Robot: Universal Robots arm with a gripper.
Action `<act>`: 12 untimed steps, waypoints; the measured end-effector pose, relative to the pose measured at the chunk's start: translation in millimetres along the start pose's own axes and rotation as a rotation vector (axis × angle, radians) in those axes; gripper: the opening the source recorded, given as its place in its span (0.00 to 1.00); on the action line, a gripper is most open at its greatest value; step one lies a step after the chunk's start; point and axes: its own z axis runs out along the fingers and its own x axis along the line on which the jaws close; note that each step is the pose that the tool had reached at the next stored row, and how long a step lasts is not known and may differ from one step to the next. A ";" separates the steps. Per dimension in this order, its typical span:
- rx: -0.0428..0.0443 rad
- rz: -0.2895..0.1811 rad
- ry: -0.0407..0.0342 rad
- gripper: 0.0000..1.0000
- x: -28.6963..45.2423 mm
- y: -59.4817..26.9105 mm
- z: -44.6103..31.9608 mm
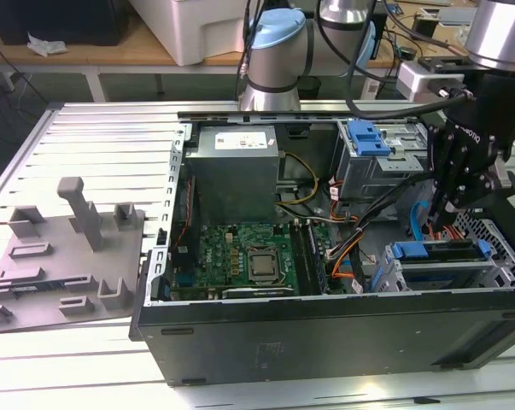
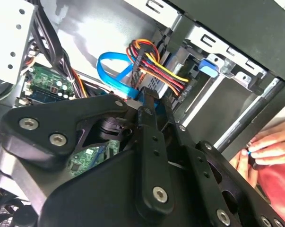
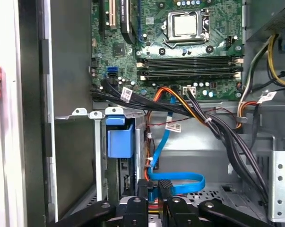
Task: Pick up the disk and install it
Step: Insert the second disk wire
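Note:
The disk [image 1: 436, 251], silver with blue rails, lies in the grey drive cage at the case's near corner, on the exterior view's right. Its blue carrier end [image 3: 119, 142] shows in the cage slot in the first wrist view. My gripper [image 1: 447, 205] hangs just above the cage's rear, among the cables. Its black fingertips [image 3: 142, 188] stand a narrow gap apart, open, with nothing held between them. In the second wrist view the gripper [image 2: 155, 99] points at the blue data cable [image 2: 111, 71] and the red-yellow power wires [image 2: 154, 64].
The open computer case [image 1: 325, 333] holds a motherboard [image 1: 248, 256], a grey power-supply box [image 1: 236, 162] and a second cage with a blue bracket [image 1: 368, 137]. A person's hands are beyond the case edge. A grey fixture plate [image 1: 69, 256] lies at the exterior view's left.

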 end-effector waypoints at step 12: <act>0.0032 0.002 -0.0628 0.16 10.2 -0.2 1.4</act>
